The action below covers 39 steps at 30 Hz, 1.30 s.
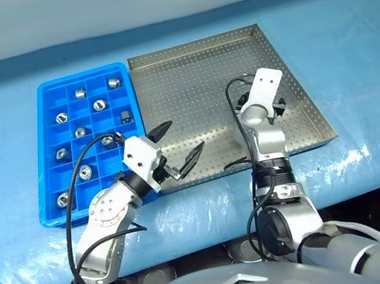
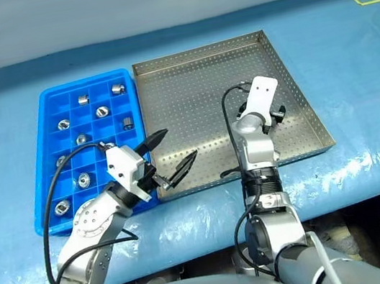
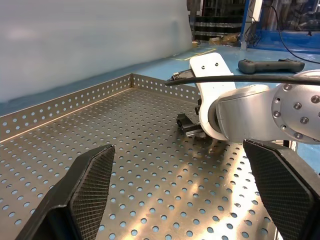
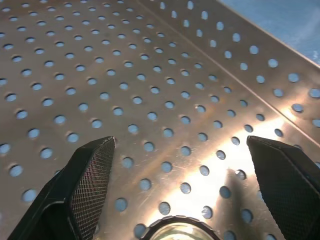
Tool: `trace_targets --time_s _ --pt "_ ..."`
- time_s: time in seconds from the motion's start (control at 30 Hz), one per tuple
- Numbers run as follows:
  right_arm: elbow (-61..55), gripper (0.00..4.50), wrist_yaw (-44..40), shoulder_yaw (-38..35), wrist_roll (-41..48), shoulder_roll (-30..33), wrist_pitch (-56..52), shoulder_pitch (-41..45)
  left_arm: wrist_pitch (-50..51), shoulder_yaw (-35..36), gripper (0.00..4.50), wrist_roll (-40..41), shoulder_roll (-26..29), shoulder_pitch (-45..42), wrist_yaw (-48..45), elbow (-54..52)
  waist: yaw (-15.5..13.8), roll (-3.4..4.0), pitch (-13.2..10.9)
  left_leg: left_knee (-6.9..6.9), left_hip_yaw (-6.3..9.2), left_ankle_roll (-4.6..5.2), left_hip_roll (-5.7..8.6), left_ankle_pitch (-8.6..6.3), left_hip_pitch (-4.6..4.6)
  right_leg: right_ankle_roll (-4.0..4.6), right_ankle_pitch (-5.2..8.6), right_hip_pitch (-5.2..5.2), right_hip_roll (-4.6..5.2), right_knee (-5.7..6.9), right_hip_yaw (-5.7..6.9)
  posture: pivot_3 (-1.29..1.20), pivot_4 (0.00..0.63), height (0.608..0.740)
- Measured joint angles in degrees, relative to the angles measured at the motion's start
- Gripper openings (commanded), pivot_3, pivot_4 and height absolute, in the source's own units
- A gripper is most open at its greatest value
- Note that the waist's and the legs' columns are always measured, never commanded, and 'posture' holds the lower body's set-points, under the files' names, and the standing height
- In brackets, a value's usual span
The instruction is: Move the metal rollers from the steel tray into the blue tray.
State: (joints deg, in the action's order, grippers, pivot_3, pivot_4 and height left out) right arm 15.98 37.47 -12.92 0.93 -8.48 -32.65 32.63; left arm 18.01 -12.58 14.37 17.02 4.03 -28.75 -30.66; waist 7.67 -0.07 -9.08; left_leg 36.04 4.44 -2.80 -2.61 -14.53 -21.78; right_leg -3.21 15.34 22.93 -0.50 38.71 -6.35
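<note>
The right hand (image 4: 184,167), spread, hangs over the steel tray (image 1: 188,87); a shiny ring (image 4: 175,229), perhaps a roller, lies between its fingers; the spread left hand (image 1: 185,138) is farther.

The large rectangular silver-grey steel tray (image 1: 188,84), shallow with a low raised rim and a perforated dotted floor, lies flat on the blue-covered bench (image 1: 347,35). In the right wrist view one shiny roller (image 4: 176,231) rests on the perforated floor. Touching the steel tray's left side lies the bright blue rectangular plastic tray (image 1: 46,173), split by a grid into small square compartments. Small shiny silver-grey metal rollers (image 1: 99,105), short cylinders with a central hole, sit one to a compartment, about ten of them scattered through the grid.
</note>
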Motion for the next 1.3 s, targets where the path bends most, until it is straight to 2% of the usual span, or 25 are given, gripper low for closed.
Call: trace_targets --time_s 0.07,0.17,0.4,0.57,0.63,0.87,1.13,1.3 --pt "-0.37 4.46 -0.21 -0.29 2.13 0.00 -0.38 0.09 -0.06 0.00 4.50 -0.26 0.01 0.53 0.03 0.00 -0.01 -0.01 0.01 0.01 -0.01 0.00 0.00 0.00 0.02 0.00 0.00 -0.02 0.00 0.00 0.00 -0.04 0.150 0.740" --pt "-1.16 3.86 0.05 -1.40 5.37 -0.04 -0.87 0.09 -0.17 0.00 4.50 -0.34 0.01 1.14 0.06 0.00 -0.06 -0.01 0.01 0.01 0.00 0.00 0.00 0.00 0.03 0.00 0.00 -0.02 0.00 0.00 0.00 -0.04 0.150 0.740" --pt "-5.37 1.61 3.66 -0.57 9.70 -0.12 -6.35 -0.03 -0.70 0.05 4.50 -0.45 0.01 1.56 0.29 0.00 -0.46 0.01 0.00 -0.01 0.01 0.00 0.00 0.00 0.01 0.02 0.02 -0.01 0.00 0.01 0.00 -0.03 0.150 0.740" --pt "-8.60 1.60 4.89 2.47 11.40 -0.15 -9.60 -0.08 -0.83 0.08 4.50 -0.42 -0.03 1.61 0.40 0.00 -0.56 0.04 -0.02 -0.03 0.01 0.01 0.00 0.00 -0.03 0.03 0.04 0.04 0.00 0.00 0.00 -0.02 0.150 0.740" --pt "-10.29 1.60 2.95 5.49 11.69 -0.13 -11.00 -0.07 -1.03 0.31 4.50 -0.42 -0.30 1.88 1.05 0.00 -0.47 0.04 -0.03 -0.04 0.00 0.02 0.00 -0.01 -0.03 0.03 0.04 0.07 -0.01 0.00 -0.02 -0.02 0.150 0.740" --pt "-17.94 1.60 -16.23 22.61 14.08 0.05 -14.32 -0.01 -2.63 3.68 4.50 -0.94 -2.65 4.68 6.44 -0.27 -1.25 0.05 -0.04 -0.12 0.06 0.02 -0.05 -0.01 -0.06 0.08 0.08 0.14 -0.04 0.01 0.05 0.05 0.150 0.740" --pt "-19.47 1.60 -35.16 31.34 16.42 0.31 -15.24 0.14 -6.26 11.88 4.50 -4.17 -2.79 14.12 12.12 -4.31 -4.19 -0.01 -0.05 -0.13 0.07 0.01 -0.04 -0.01 -0.25 0.09 0.09 0.37 -0.02 0.01 0.08 0.16 0.150 0.740" --pt "-19.62 1.60 -44.63 35.55 16.49 1.84 -15.15 0.15 -7.46 14.08 4.50 -4.68 -2.71 21.76 12.53 -8.89 -6.05 -0.05 -0.05 -0.12 0.05 0.00 -0.03 -0.01 -0.31 0.10 0.10 0.44 0.01 0.00 0.08 0.20 0.150 0.740"
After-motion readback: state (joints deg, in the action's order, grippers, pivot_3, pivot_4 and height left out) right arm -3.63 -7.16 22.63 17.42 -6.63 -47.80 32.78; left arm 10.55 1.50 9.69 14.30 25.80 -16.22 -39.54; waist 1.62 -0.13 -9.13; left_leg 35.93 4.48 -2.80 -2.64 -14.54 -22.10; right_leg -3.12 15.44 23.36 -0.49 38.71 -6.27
